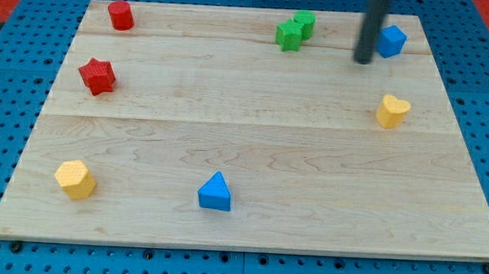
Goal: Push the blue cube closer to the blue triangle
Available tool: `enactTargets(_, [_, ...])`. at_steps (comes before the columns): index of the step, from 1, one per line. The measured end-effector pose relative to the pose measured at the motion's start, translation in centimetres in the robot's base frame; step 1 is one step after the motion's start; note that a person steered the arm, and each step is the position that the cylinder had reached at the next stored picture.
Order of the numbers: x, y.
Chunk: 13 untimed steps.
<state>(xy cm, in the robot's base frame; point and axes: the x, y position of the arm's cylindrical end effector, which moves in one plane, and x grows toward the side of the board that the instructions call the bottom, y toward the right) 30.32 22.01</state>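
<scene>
The blue cube [392, 41] sits near the view's top right of the wooden board [244, 154]. The blue triangle [215, 192] lies near the view's bottom, left of centre, far from the cube. My tip [363, 59] is the lower end of the dark rod coming down from the view's top. It stands just left of the blue cube and slightly below it, close to its left side; I cannot tell whether it touches.
Two green blocks [294, 30] touch each other at the top centre. A red cylinder [121, 16] and a red star [97, 75] are at the left. A yellow heart [392, 111] is at the right, a yellow hexagon [75, 179] at the bottom left.
</scene>
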Motion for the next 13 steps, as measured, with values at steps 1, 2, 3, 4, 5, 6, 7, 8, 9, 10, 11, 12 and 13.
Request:
enactTargets(1, [-0.3,7.7])
enactTargets(2, [-4.2,9.1])
enactTargets(3, [-5.8,7.0])
enactTargets(4, [-5.0,2.4])
enactTargets(5, [-4.5,-1.6])
enactTargets(6, [-2.4,-4.1])
enactTargets(7, [-1.6,-5.7])
enactTargets(8, [-0.6,-7.0])
enactTargets(9, [-0.4,-8.3])
enactTargets(10, [-0.4,-8.3])
enactTargets(11, [-0.4,-8.3])
enactTargets(12, [-1.7,-8.7])
enactTargets(13, [-0.5,-9.8])
